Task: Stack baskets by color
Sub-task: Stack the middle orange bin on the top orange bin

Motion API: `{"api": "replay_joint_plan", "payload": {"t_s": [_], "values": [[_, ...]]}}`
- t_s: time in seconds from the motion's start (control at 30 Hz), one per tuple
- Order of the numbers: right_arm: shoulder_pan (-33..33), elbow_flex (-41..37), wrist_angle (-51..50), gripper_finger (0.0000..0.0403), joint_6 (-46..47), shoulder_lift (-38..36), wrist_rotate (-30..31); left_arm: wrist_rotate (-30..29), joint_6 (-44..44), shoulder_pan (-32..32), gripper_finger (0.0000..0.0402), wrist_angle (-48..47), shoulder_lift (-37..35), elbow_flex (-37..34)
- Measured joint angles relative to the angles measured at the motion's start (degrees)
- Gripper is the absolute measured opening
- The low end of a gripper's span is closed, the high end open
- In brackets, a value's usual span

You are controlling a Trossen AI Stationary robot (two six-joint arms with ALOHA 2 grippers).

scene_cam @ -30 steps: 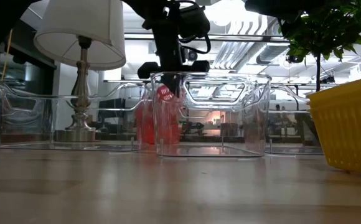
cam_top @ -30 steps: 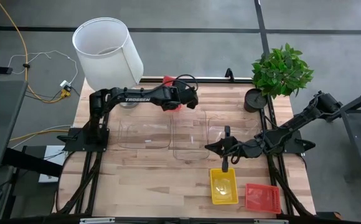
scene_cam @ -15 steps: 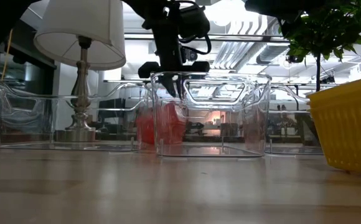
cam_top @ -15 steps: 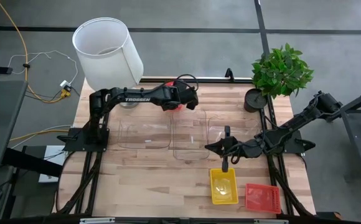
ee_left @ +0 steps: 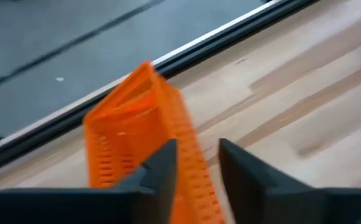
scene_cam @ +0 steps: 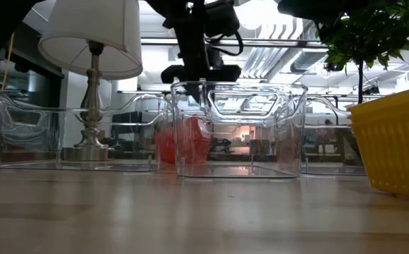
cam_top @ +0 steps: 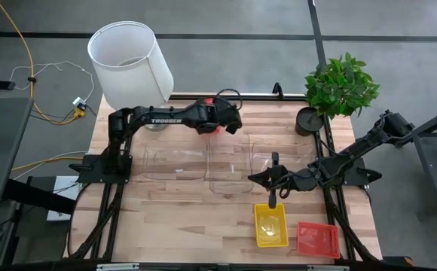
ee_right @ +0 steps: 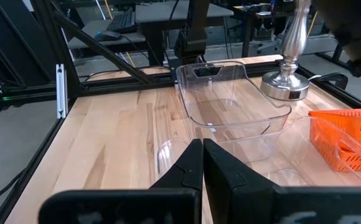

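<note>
The left gripper [ee_left: 196, 163] hangs at the far edge of the tabletop [cam_top: 188, 226], its jaws spread apart with a gap between them. The orange-red basket [ee_left: 144, 140] sits just beyond and under them, standing upright on its base, and nothing in the left wrist view shows the jaws pinching it; it looks let go, resting on the wood near the tabletop's back rail. In the high view that basket [cam_top: 215, 128] shows only as a red sliver by the gripper, just behind the middle clear bin [cam_top: 230, 162].

The right gripper [ee_right: 202, 158] waits high over the tabletop, jaws pressed together and holding nothing, just beside the clear bins and a little behind the yellow basket [cam_top: 270, 224].

Outward from there, three clear bins stand in a row across the middle of the tabletop. The yellow basket lies in front of them, toward the near edge, and a second red basket [cam_top: 316, 239] lies just beside the yellow one, apart from it.

As for progress, no stack is visible: the two red baskets are well apart, one at the back, one at the front. Pairing the reds looks like the work left. Only one yellow basket shows, so whether it has a partner I cannot tell.
</note>
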Motion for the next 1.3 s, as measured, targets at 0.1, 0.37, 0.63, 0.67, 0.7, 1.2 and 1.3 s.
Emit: {"api": "replay_joint_plan", "payload": {"t_s": [0.1, 0.37, 0.63, 0.67, 0.7, 1.2, 1.3], "values": [[0.00, 0.00, 0.02, 0.0000, 0.07, 0.00, -0.01, -3.38, -0.80, -0.07, 0.0020, -0.18, 0.00, -1.78], [0.00, 0.00, 0.02, 0.0000, 0.04, 0.00, -0.01, -4.43, -2.55, 0.88, 0.0003, 5.37, 0.00, -5.48], [0.00, 0.00, 0.00, 0.0000, 0.06, 0.00, -0.01, -3.83, -1.81, 0.96, 0.0000, 8.93, 0.00, -5.48], [0.00, 0.00, 0.00, 0.0000, 0.15, 0.00, -0.01, -3.81, -1.81, 0.96, 0.0000, 8.93, 0.00, -5.48], [0.00, 0.00, 0.00, 0.0000, 0.37, 0.00, -0.01, -3.80, -1.82, 1.00, 0.0000, 8.95, 0.00, -5.48], [0.00, 0.00, 0.00, 0.0000, 0.89, 0.00, -0.01, -0.90, -4.63, 1.99, 0.0000, 7.67, 0.50, -5.57], [0.00, 0.00, -0.01, 0.0000, 0.87, 0.00, -0.01, -0.75, -4.39, 1.99, 0.0000, 7.59, 0.50, -5.57]]}}
